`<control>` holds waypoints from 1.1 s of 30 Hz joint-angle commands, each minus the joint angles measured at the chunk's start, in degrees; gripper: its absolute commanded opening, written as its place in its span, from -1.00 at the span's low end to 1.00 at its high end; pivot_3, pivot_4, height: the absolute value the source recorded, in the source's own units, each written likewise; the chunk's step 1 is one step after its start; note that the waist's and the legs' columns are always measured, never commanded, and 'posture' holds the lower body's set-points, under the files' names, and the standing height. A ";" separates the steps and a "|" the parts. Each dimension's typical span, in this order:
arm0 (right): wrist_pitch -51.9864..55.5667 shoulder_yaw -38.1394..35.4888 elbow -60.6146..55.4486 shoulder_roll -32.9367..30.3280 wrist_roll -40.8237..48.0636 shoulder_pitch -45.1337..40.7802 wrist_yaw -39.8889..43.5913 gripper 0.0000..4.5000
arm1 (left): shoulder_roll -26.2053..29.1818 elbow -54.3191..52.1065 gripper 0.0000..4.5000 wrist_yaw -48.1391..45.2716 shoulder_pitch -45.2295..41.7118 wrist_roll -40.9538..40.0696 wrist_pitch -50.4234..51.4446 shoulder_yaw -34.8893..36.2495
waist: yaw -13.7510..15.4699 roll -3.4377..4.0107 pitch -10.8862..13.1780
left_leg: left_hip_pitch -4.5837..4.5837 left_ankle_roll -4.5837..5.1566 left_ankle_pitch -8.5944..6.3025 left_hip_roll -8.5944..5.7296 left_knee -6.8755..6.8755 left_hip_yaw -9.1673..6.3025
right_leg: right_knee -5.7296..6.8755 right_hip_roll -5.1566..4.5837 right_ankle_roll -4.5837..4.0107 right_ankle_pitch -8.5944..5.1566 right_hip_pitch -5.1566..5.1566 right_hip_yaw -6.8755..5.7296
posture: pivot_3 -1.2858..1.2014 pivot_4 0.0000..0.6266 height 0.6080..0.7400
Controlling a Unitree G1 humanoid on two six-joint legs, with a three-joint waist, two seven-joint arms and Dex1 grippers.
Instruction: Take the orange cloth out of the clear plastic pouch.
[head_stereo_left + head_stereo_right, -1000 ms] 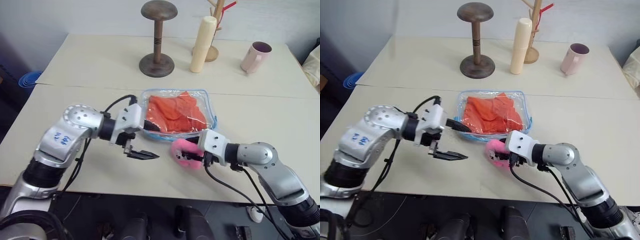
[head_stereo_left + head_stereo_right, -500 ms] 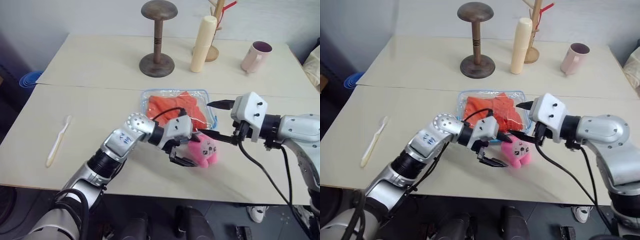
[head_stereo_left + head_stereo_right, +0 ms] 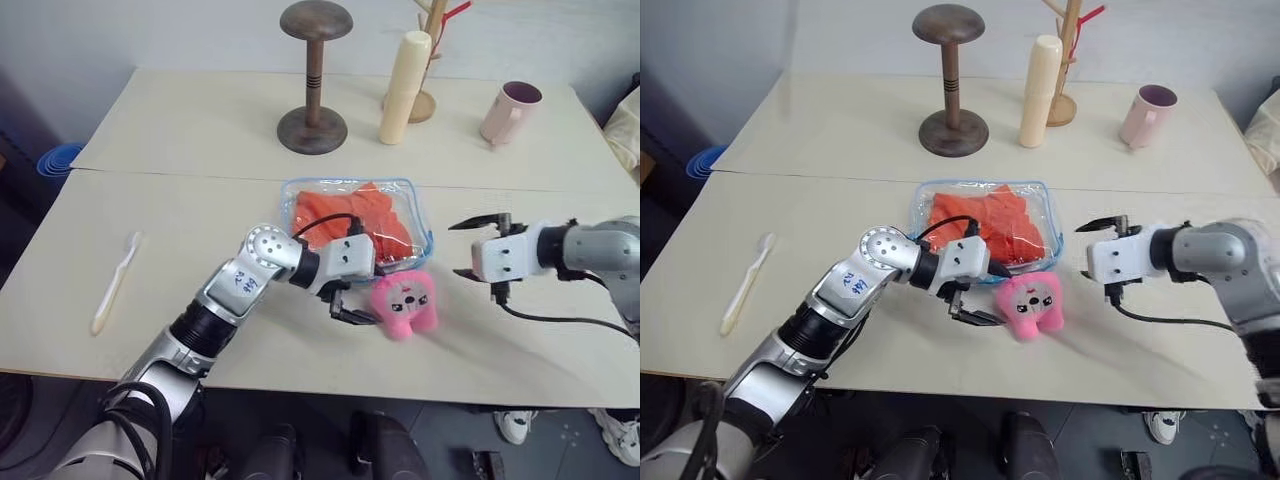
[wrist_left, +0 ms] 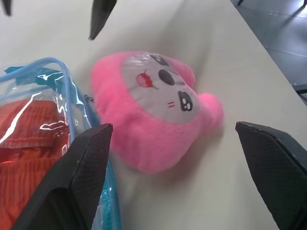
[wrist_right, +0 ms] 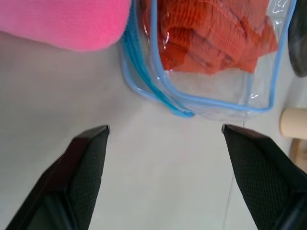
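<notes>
- Toothbrush (image 3: 115,283) lies at the far left of the table (image 3: 200,130), well apart from the work; a second ago the left arm hid it.
- Left pincer (image 3: 362,297) hangs with its jaws wide apart and nothing in them, at the near edge of the pouch and just left of the pink toy. A second ago it hovered further left, so it has swung in toward the middle.
- The clear pouch (image 3: 352,190) lies flat in the middle of the table, and the orange cloth (image 3: 350,222) is still wholly inside it.
- The pink toy (image 3: 405,303) sits on the table against the pouch's near right corner, face up. A second ago the right pincer was at it; now it lies free of both arms.
- Right pincer (image 3: 468,247) is spread open and empty, well to the right of the pouch and above the table, having pulled away rightward and risen.
- Judging from this, the toy has been set aside and both arms are free, yet extraction has not begun: the pouch still has to be held and its opening reached.
- A hat stand (image 3: 314,75), cream cylinder (image 3: 404,75) and pink mug (image 3: 510,112) stand along the far side.
</notes>
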 commanded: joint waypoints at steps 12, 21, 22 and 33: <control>-14.94 4.93 13.81 6.03 -3.41 -10.09 -1.56 0.31 | -3.31 0.49 -0.89 4.85 0.80 3.71 0.80 -0.52 | 0.12 0.00 0.00 | -0.10 0.00 0.00 -0.03 0.08 -0.07 | -0.01 -0.03 0.00 0.00 -0.01 -0.07 | 0.03 -0.52 1.00; -17.86 4.41 14.98 4.75 -2.56 -10.08 0.35 -1.00 | -0.37 -0.79 -1.00 5.69 2.31 4.97 1.18 0.96 | 0.00 0.00 0.00 | -0.09 0.00 0.00 -0.02 0.10 -0.07 | 0.01 -0.03 0.00 0.00 -0.01 -0.06 | 0.03 -0.52 1.00; -17.78 4.24 15.01 4.56 -3.00 -9.94 0.10 -1.00 | 0.57 -1.38 -1.00 6.23 2.73 5.53 1.35 1.25 | 0.00 0.00 0.00 | -0.09 0.00 0.00 -0.01 0.11 -0.07 | 0.01 -0.03 0.00 0.00 -0.01 -0.06 | 0.03 -0.52 1.00; -19.71 3.70 17.33 3.44 -3.60 -9.70 -1.52 -1.00 | 17.04 -15.10 -1.00 6.36 14.81 1.35 8.08 14.45 | -0.15 0.01 0.00 | -0.09 0.00 0.00 0.03 0.12 -0.07 | 0.01 -0.02 0.00 0.00 -0.05 -0.01 | 0.03 -0.52 1.00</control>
